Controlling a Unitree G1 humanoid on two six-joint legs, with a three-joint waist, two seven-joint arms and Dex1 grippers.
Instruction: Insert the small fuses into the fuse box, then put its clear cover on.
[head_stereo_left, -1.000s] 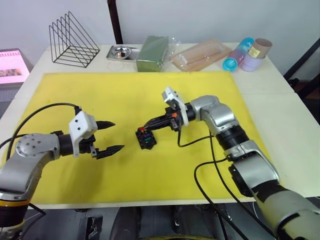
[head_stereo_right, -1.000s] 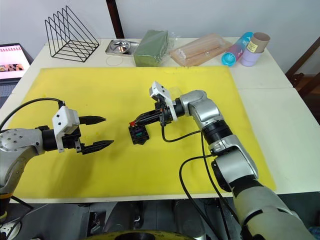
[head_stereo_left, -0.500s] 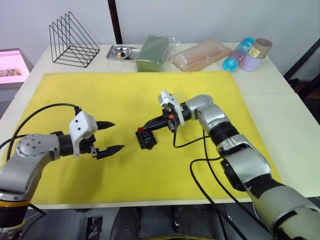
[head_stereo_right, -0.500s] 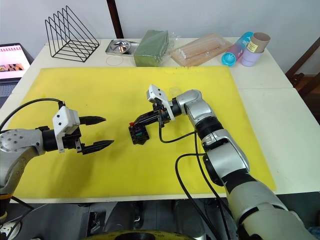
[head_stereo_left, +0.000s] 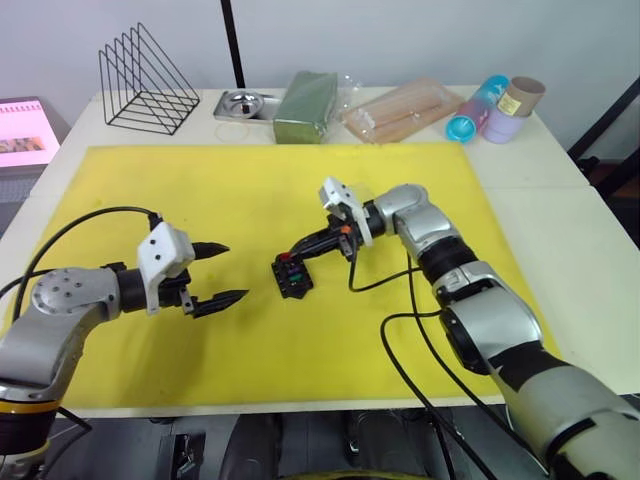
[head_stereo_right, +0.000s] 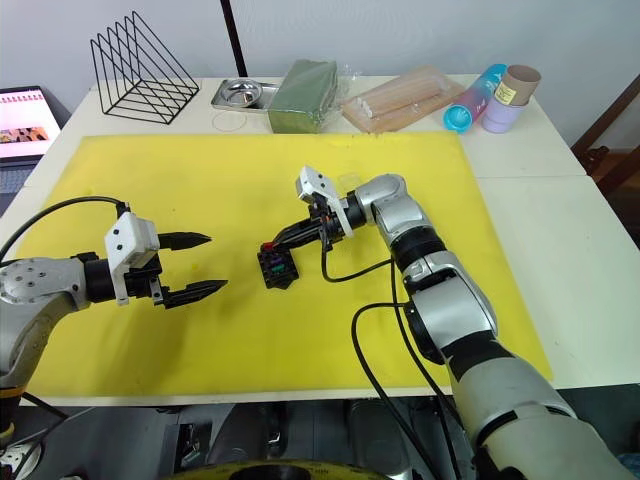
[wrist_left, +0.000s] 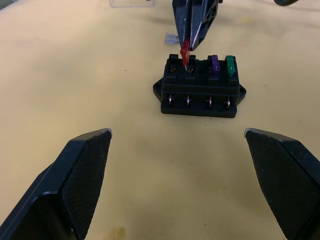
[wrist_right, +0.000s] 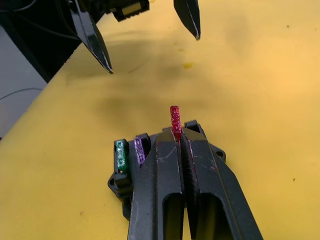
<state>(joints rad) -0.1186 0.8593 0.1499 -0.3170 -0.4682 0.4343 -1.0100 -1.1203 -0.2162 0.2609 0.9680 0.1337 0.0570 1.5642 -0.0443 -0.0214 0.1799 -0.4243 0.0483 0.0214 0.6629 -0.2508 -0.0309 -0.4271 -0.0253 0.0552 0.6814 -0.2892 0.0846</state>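
The right gripper (wrist_right: 180, 137), clamped on the red fuse (wrist_left: 185, 52), held it upright directly above the fuse box (wrist_left: 200, 85) slot; the left gripper (head_stereo_left: 215, 273) stood apart, empty.

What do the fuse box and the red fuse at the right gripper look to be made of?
Fuse box: matte black moulded plastic by its look, with small bright metal contacts glinting in the front slots. Red fuse: translucent, glossy red plastic, as light passes through its body. It is pinched in the right gripper.
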